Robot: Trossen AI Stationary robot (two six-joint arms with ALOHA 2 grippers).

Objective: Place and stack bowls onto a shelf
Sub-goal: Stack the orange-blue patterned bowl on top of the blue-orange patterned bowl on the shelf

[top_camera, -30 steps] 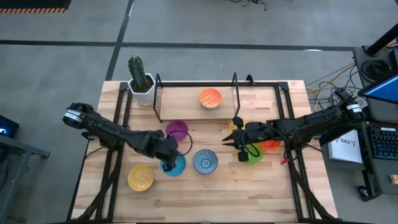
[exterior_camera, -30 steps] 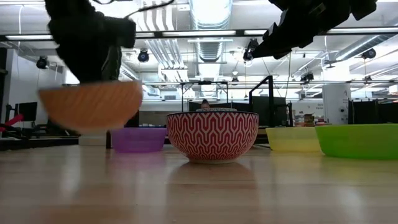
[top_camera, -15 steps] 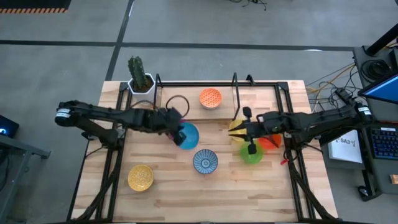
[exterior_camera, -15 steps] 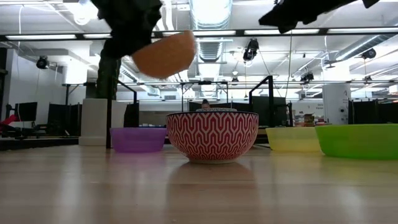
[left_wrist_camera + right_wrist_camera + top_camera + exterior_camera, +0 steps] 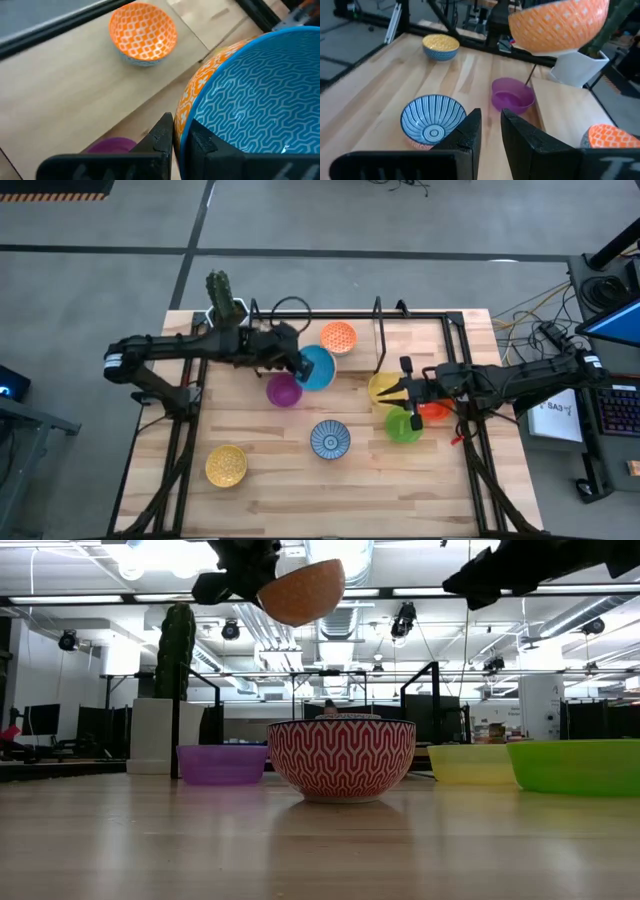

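My left gripper (image 5: 297, 364) is shut on the blue bowl (image 5: 316, 367), whose outside is orange (image 5: 303, 590). It holds the bowl high over the table, just in front of the shelf (image 5: 420, 338). The orange bowl (image 5: 338, 337) stands on the shelf board. The purple bowl (image 5: 283, 391) rests on the table below the held one. My right gripper (image 5: 398, 392) hovers, slightly open, over the yellow bowl (image 5: 383, 387), beside the green (image 5: 404, 426) and red-orange (image 5: 434, 411) bowls. The blue-and-white patterned bowl (image 5: 329, 439) and a second yellow bowl (image 5: 226, 465) sit nearer the front. My left gripper pinches the blue bowl's rim (image 5: 186, 112), with one finger (image 5: 162, 135) outside the wall and the other inside. The fingers reach in from the table's left side. The bowl is lifted clear of everything and tilted.
A white pot with a cactus (image 5: 224, 300) stands at the shelf's left end. Black uprights (image 5: 379, 330) and rails frame the shelf. Bare shelf board lies to the right of the orange bowl. Cables and a keyboard lie beyond the table's right edge.
My left gripper has carried the blue bowl from low over the table's near-left part up and toward the far edge, to the front of the shelf, and the bowl has tipped. My right gripper has drawn back slightly toward the table's right edge.
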